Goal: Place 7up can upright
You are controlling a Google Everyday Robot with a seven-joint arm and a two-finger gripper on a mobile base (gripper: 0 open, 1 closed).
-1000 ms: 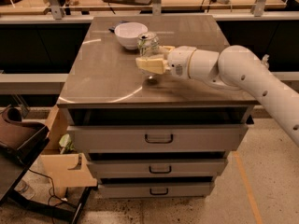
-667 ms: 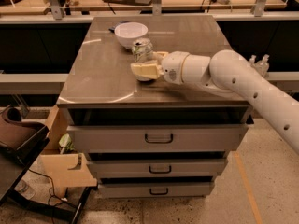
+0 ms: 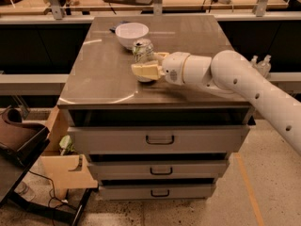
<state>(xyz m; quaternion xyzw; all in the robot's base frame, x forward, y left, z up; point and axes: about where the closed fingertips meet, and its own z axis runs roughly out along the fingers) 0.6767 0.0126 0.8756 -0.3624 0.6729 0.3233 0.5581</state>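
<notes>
One arm [image 3: 235,74] extended horiz. over tabletop [image 3: 94,86]; end effector [image 3: 146,62] opens around upright 7up can [image 3: 142,49].

The table [image 3: 188,32] is a big brown-grey cabinet in the middle of the frame. It has a flat, shiny top and three drawers [image 3: 160,139] under it, all closed. A white bowl [image 3: 131,33] sits on the top, toward the upper left. A small dark thing [image 3: 114,29] peeks out just behind the bowl, too small to tell what it is. The 7up can [image 3: 142,48] stands upright just below and right of the bowl. The gripper [image 3: 146,62] reaches in from the right and opens around the can, one finger on each side. The near finger hides part of the can.
</notes>
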